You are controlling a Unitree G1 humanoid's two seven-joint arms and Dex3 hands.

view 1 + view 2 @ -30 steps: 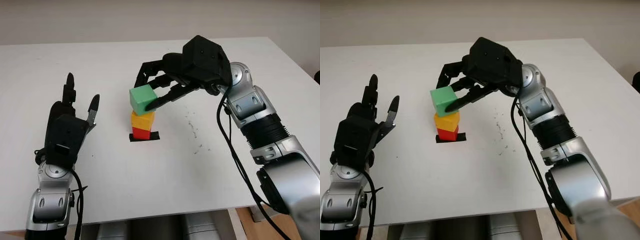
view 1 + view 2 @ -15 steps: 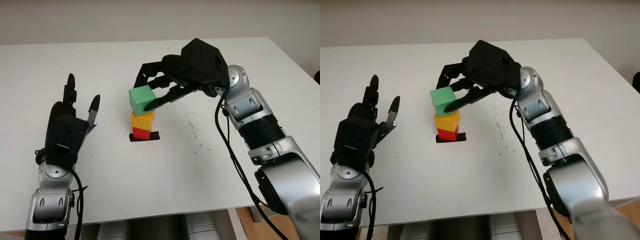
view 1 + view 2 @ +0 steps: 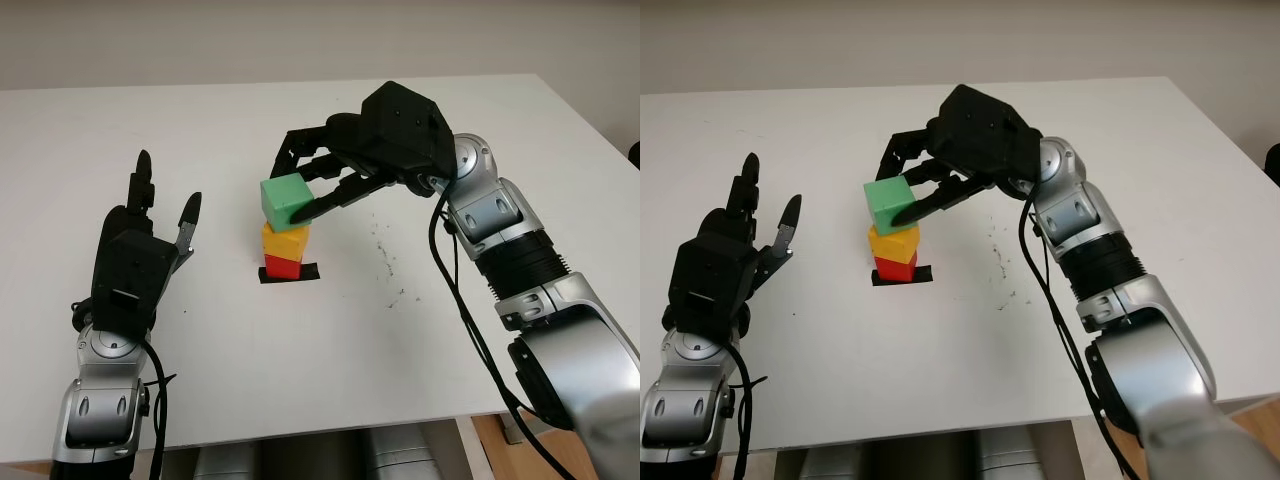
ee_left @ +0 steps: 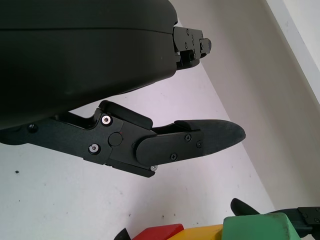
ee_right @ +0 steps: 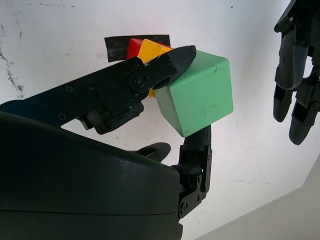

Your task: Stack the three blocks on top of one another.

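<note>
White table (image 3: 480,380), hand (image 3: 306,184) gripping green block (image 3: 285,199)

Bright, even, perhaps overhead light; soft shadows on the white table (image 3: 200,120); no glare.

White table (image 3: 300,380), black tape patch (image 3: 310,272) near its middle, dark scuff marks (image 3: 388,262) beside it

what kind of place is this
Probably a robotics lab or test bench: a bare white table against a plain wall, toy blocks stacked on a black tape mark, and the right hand holding the green block.
</note>
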